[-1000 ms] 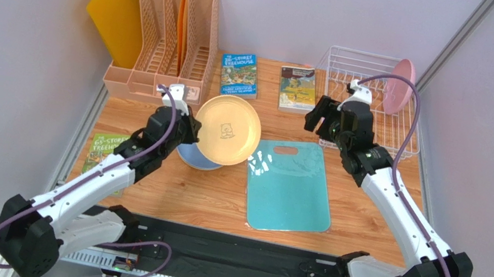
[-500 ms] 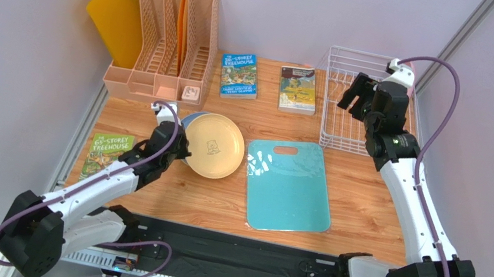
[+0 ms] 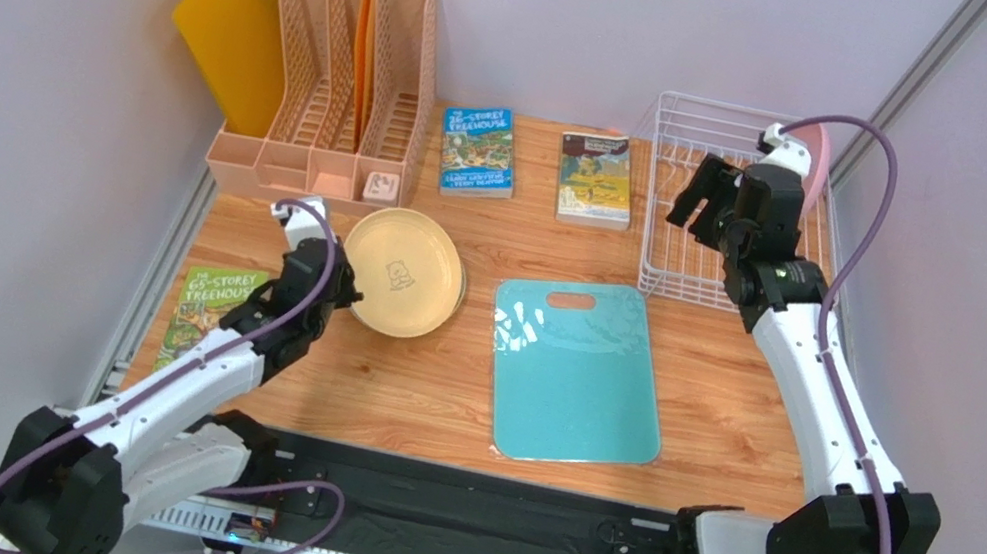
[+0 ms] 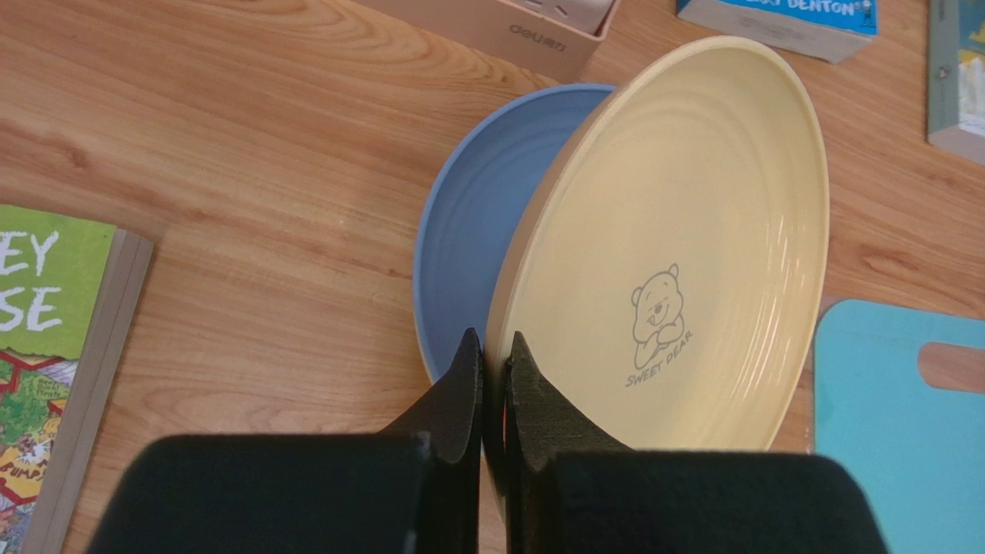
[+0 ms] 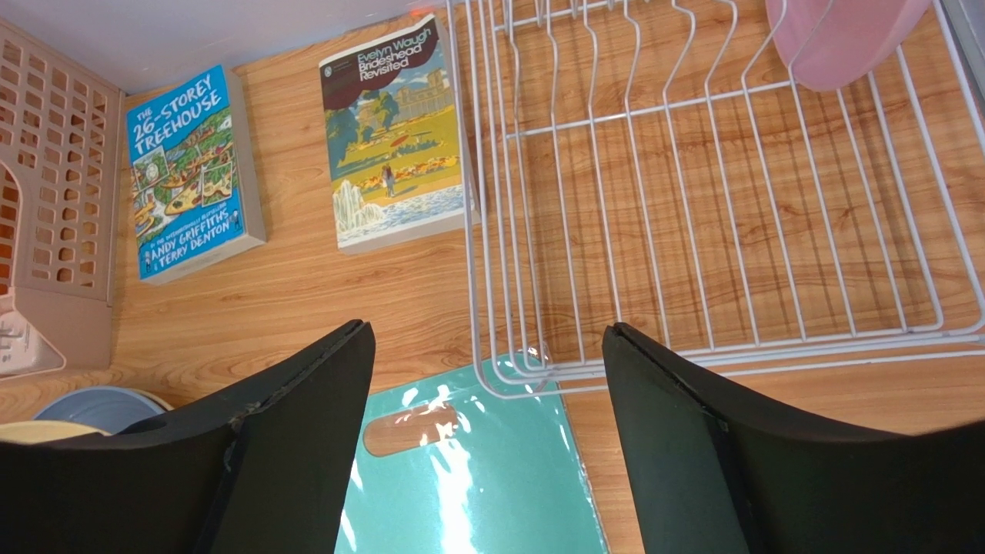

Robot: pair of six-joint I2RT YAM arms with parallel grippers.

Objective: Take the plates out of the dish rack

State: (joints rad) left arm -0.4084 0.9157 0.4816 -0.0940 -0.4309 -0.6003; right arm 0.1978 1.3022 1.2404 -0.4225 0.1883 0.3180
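Note:
My left gripper is shut on the near rim of the cream-yellow plate. In the left wrist view my left gripper holds this plate leaning on the grey-blue plate, which lies on the tan-mustard plate. My right gripper is open and empty above the left part of the white dish rack. The pink plate stands upright at the rack's far right, partly behind the arm. It shows in the right wrist view, beyond my open right gripper and the rack. The tan-mustard plate shows only as a rim beneath the grey-blue plate.
A teal cutting board lies in front of the rack. Two books lie at the back. A green book lies at the left. A peach file organizer and a yellow board stand at the back left.
My left gripper has lowered the cream-yellow plate from a raised tilt down onto the grey-blue plate. My right arm has swung right and back from the rack's front left corner to over the rack.

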